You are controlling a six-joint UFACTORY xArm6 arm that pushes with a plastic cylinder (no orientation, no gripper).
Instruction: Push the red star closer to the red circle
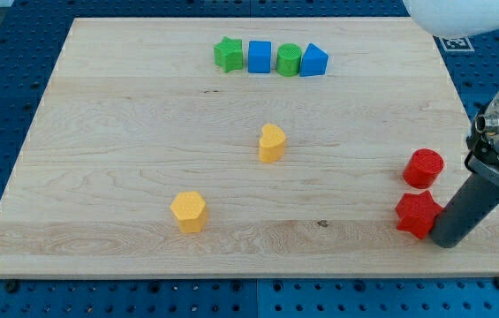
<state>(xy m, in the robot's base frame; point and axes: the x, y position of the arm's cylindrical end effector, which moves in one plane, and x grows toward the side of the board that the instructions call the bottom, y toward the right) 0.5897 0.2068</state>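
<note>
Tip of my rod, an end effector gripping nothing, is pressing beside the red star near the counter edge at the view's bottom right; steady upward pushing is likely nudging it toward the red circle

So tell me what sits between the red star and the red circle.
Nothing: the camera view shows only a narrow strip of bare board between the red star and the red circle.

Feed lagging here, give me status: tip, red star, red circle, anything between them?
My tip touching red star on its right. Red circle just above star, narrow gap. Nothing between them.
</note>
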